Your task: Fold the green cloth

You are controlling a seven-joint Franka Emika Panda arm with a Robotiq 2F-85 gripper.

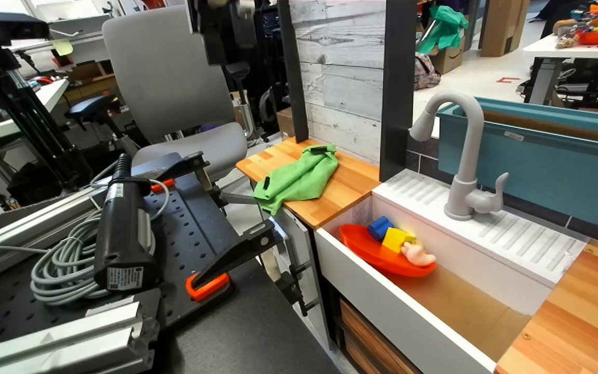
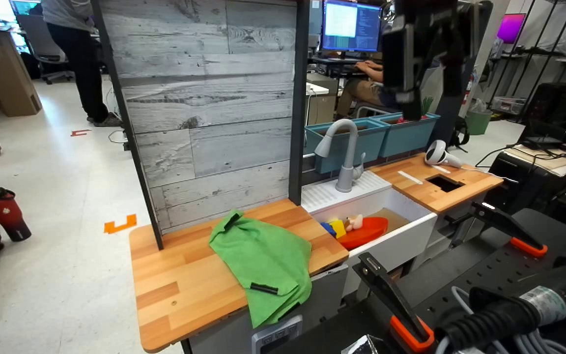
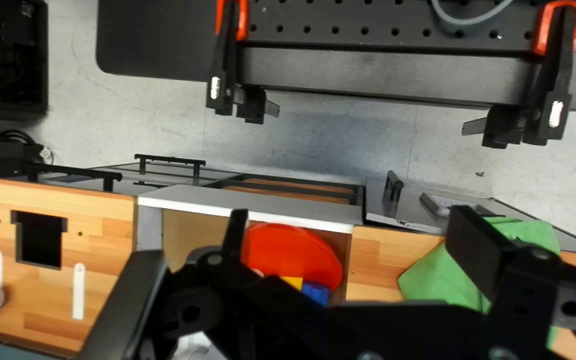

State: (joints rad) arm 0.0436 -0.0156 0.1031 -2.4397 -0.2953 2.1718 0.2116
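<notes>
The green cloth (image 1: 301, 176) lies spread and wrinkled on the wooden counter (image 1: 356, 179) beside the sink. In an exterior view the cloth (image 2: 268, 253) shows black strips, and one corner hangs over the counter's front edge. My gripper shows high in both exterior views (image 1: 229, 49) (image 2: 433, 93), well above the counter and apart from the cloth. In the wrist view my gripper (image 3: 308, 265) is open, with nothing between its fingers. There the cloth (image 3: 438, 277) is at the right, partly hidden behind a finger.
The white sink (image 1: 423, 324) holds a red dish (image 1: 364, 254) with yellow and blue toys. A grey faucet (image 2: 349, 157) stands behind it. A wood-patterned panel (image 2: 204, 108) rises behind the cloth. Black clamps with orange pads (image 1: 208, 285) sit on the dark table edge opposite.
</notes>
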